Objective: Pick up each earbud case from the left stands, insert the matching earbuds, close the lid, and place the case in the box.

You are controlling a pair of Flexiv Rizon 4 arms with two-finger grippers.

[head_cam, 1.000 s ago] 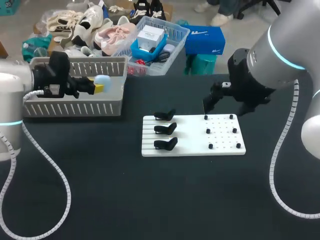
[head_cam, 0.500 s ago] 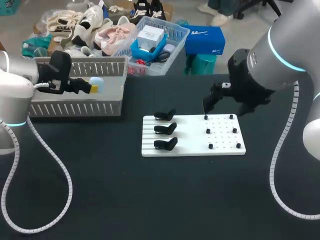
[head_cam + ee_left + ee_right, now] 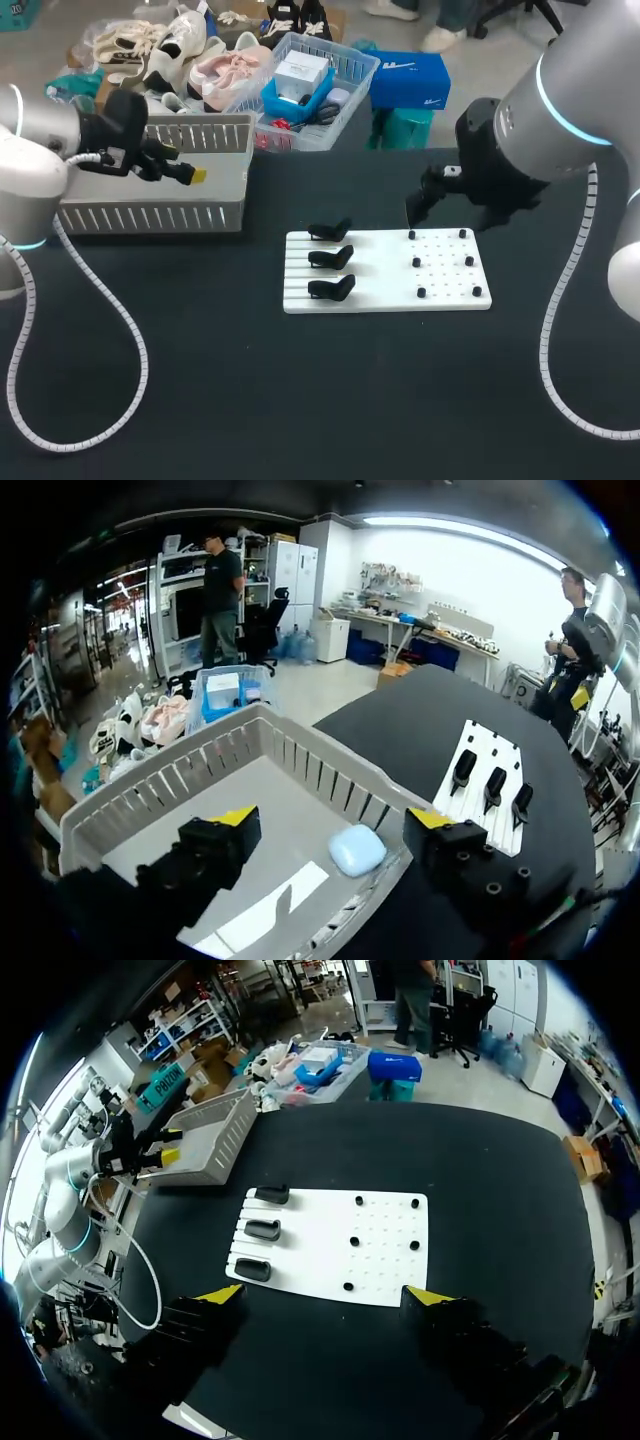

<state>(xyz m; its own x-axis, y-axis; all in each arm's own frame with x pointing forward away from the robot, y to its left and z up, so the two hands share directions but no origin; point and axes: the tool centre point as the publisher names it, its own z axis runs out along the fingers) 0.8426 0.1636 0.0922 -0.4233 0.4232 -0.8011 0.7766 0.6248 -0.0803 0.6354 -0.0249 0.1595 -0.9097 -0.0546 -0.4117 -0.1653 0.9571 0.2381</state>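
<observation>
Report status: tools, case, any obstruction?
Left tool open above basket. Right tool open above white board. Light blue earbud case lies closed in basket. Three stands bare, nothing blocking.

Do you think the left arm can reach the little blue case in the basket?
Probably yes. The left gripper hangs open over the basket, with the blue case lying straight ahead of it on the basket's floor, and nothing covers it.
</observation>
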